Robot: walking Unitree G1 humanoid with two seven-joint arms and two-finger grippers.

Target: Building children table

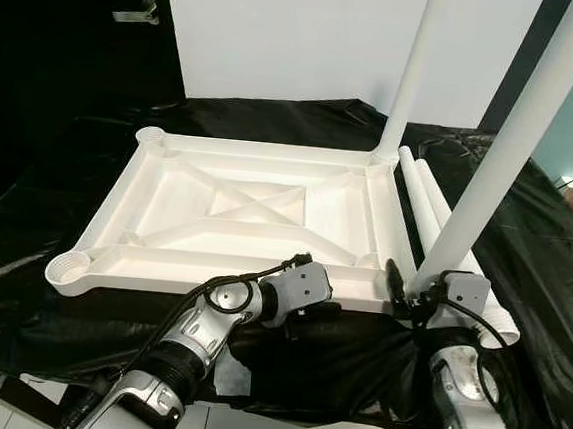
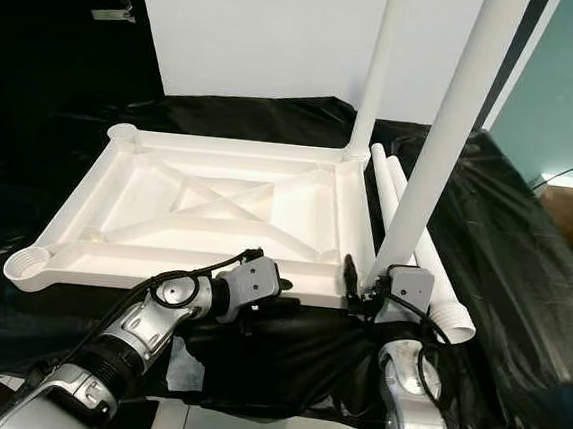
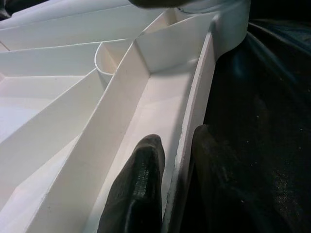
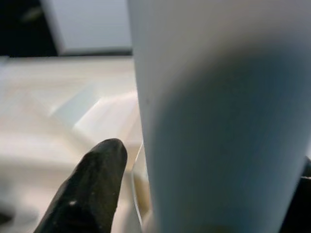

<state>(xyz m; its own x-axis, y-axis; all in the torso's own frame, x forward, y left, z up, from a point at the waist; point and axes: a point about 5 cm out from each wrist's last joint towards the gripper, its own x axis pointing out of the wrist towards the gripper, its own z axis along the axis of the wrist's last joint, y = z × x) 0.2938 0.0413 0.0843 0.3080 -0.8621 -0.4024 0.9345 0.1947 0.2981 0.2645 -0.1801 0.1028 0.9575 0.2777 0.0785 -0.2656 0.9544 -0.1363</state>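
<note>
One tabletop (image 1: 257, 212), two upright legs (image 1: 503, 153), two loose legs (image 1: 423, 201).

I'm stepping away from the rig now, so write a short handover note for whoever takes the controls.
Left gripper: clamped on the near rim of the upside-down tabletop, steadying it.
Right gripper: open around a white leg, upright at the near right corner socket.
Done: far right leg stands in its socket.
Left: seat this leg; two spare legs lie beside the tabletop; both left sockets are empty.
</note>
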